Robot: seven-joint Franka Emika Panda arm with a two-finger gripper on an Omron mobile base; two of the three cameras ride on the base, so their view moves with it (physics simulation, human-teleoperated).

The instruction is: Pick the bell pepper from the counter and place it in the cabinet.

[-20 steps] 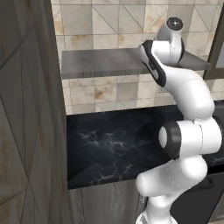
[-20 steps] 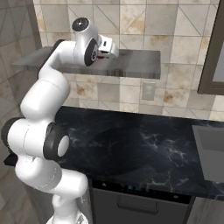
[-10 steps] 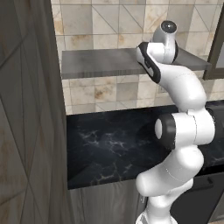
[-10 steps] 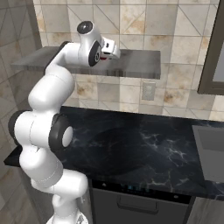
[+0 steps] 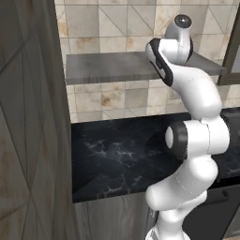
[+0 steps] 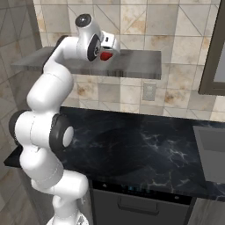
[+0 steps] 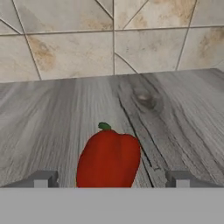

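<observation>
beige and brown stone tiles [image 5: 112,28] cover the kitchen wall behind everything, cut by thin diagonal seams. at the far left of the left base view stands a tall brownish tiled side wall, and beside it runs the wide black marble-look worktop [image 5: 117,154] with thin white veins and a black front edge. above the worktop, fixed to the tiled wall, is the cabinet [image 5: 108,68], a wide thin grey wood-grain slab streaked with darker grey. the white arm with dark joints [image 5: 197,140] rises in front of the worktop and bends up over the slab's right part. in the right base view the tool [image 6: 109,49] sits at the level of the slab, with the small glossy red bell pepper [image 6: 105,56] just under its white housing, over the grey board. in the hand view the bell pepper [image 7: 108,158] shows its short green stem and sits on the wood grain between the two grey fingertips [image 7: 43,179], which stand wide apart with a gap on either side of the fruit, touching neither. further right in the right base view a pale wall socket [image 6: 149,91] sits below the slab, and a dark-framed panel [image 6: 215,52] closes the right edge.
</observation>
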